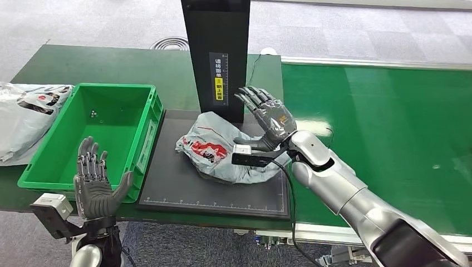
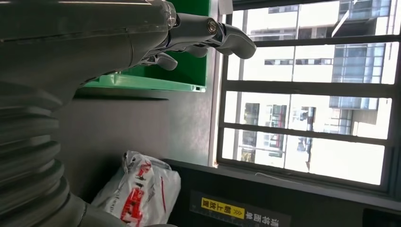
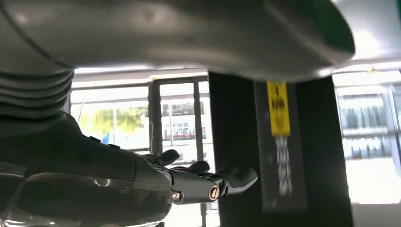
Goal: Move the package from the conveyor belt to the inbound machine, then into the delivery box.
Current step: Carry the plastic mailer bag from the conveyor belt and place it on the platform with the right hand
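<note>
**A:** Package (image 1: 222, 149) first: where does it lie relative to the hands?

**B:** It lies crumpled on the dark scanning platform (image 1: 183, 189) of the inbound machine (image 1: 217, 55), just below and to the inner side of the right hand (image 1: 267, 114). It looks set there so the black upright above can read its label, which I judge to be the middle stage of the job. The left wrist view shows it too, grey with red print, low in front of the upright.

**A:** Is the right hand gripping it?

**B:** No. The right hand is raised above the package with its fingers spread and pointing up and away, palm towards the upright. It has hold of nothing. Whether the heel of the hand brushes the plastic, I cannot tell.

**A:** And the left hand?

**B:** The left hand (image 1: 96, 181) stands upright near the robot's body, fingers apart and pointing up, thumb out to the side, empty. It sits just beside the near corner of the green delivery box (image 1: 147, 119), well apart from the package.

**A:** What is left, then?

**B:** By my reading, the transfer into the delivery box, which stands beyond the left hand, touching the platform's edge. The conveyor belt (image 1: 389, 122) stretches beyond the right arm.
</note>
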Tool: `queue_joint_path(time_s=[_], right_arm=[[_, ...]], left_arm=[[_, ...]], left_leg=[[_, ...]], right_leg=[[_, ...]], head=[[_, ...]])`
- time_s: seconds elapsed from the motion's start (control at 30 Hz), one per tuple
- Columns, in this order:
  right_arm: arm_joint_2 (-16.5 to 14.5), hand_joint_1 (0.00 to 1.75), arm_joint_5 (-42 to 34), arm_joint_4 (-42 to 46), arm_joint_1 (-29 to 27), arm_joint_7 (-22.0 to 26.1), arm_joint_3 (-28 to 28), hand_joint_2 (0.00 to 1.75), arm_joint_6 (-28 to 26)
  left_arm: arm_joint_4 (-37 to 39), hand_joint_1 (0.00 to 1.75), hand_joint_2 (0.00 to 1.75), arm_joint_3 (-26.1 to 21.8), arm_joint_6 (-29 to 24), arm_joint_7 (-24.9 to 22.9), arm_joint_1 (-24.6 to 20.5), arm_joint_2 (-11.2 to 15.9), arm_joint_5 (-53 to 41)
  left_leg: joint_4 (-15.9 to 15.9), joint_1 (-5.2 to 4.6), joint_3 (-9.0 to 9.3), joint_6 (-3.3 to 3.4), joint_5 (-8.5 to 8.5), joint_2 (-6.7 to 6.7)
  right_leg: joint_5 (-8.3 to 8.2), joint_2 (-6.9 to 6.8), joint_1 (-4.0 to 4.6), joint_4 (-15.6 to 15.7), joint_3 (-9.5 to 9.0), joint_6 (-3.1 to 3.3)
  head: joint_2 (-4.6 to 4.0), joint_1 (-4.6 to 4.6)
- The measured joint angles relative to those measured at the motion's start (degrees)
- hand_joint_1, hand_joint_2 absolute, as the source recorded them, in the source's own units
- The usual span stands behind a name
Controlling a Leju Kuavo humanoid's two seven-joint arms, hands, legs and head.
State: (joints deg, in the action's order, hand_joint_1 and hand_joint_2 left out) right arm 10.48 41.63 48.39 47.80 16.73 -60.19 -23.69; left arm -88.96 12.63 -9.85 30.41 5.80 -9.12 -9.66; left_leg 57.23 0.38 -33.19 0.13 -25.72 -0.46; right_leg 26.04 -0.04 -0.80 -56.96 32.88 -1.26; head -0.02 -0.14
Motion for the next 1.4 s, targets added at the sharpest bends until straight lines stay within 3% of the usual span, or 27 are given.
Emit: queue_joint_path(time_s=[0.27, 0.47, 0.6, 0.73, 0.9, 1.1, 1.23, 1.4], right_arm=[[-2.1, 0.0, -9.7, -0.2, -5.1, 7.9, 10.7, 0.0, -3.9], [-2.3, 0.0, -13.0, 0.5, -7.4, 9.0, 15.1, 0.0, -2.9], [-2.2, 0.0, -19.3, 4.6, -10.1, 9.2, 19.8, 0.0, -0.9], [-1.9, 0.0, -26.2, 10.5, -13.4, 10.4, 26.4, 1.75, 0.5], [-2.0, 0.0, -35.5, 19.8, -20.0, 9.9, 33.7, 1.75, 11.6], [-3.3, 0.0, -35.8, 28.8, -29.1, 8.3, 38.7, 1.75, 31.7], [-4.0, 0.0, -35.5, 32.2, -32.2, 8.1, 42.0, 1.75, 34.3], [-4.3, 0.0, -35.2, 34.1, -33.7, 8.1, 43.9, 1.75, 34.9]], left_arm=[[0.0, 0.0, 1.75, 0.9, 2.1, 1.2, 0.5, -0.1, -2.4], [0.0, 0.0, 1.75, 1.7, 2.5, 1.5, 0.6, -0.1, -2.7], [0.0, 0.0, 1.75, 1.8, 3.1, 1.5, 0.9, 0.0, -2.7], [0.0, 0.0, 1.75, 2.4, 3.3, 1.2, 1.0, 0.1, -5.2], [2.4, 0.0, 1.75, 5.0, 1.8, 0.5, -2.8, 0.6, -17.4], [9.5, 0.0, 1.75, 9.4, 2.0, 0.0, -12.7, 0.9, -25.2], [13.0, 0.0, 1.75, 10.8, 2.0, -0.1, -16.5, 1.1, -25.4], [14.9, 0.0, 1.75, 11.7, 2.0, 0.0, -18.1, 1.3, -25.4]], left_leg=[[0.0, 0.0, 0.0, 0.0, 0.0, -0.02], [0.0, -0.01, 0.02, 0.0, 0.0, 0.0], [0.0, 0.0, 0.01, 0.0, 0.0, 0.0], [0.0, -0.01, 0.0, 0.0, 0.0, -0.01], [0.0, -0.01, -0.01, 0.0, -0.01, -0.05], [0.0, -0.01, 0.02, 0.0, 0.0, -0.01], [0.0, -0.01, -0.01, 0.0, 0.0, 0.01], [0.0, -0.01, 0.0, 0.0, -0.01, 0.08]], right_leg=[[0.0, -0.02, -0.01, 0.0, 0.0, 0.0], [-0.01, 0.01, -0.01, 0.0, 0.0, -0.01], [0.0, 0.0, 0.0, 0.0, 0.02, 0.0], [0.01, -0.01, -0.01, 0.0, 0.03, -0.01], [0.01, -0.05, -0.02, 0.1, 0.01, -0.02], [-0.03, 0.01, -0.01, 0.0, 0.03, 0.0], [-0.02, 0.03, 0.0, 0.0, 0.03, 0.0], [-0.02, 0.1, -0.02, 0.0, 0.05, -0.01]], head=[[0.0, 0.0], [0.0, -0.01], [0.0, -0.01], [0.0, -0.01], [0.0, 0.0], [0.0, -0.01], [0.0, 0.0], [0.0, 0.0]])
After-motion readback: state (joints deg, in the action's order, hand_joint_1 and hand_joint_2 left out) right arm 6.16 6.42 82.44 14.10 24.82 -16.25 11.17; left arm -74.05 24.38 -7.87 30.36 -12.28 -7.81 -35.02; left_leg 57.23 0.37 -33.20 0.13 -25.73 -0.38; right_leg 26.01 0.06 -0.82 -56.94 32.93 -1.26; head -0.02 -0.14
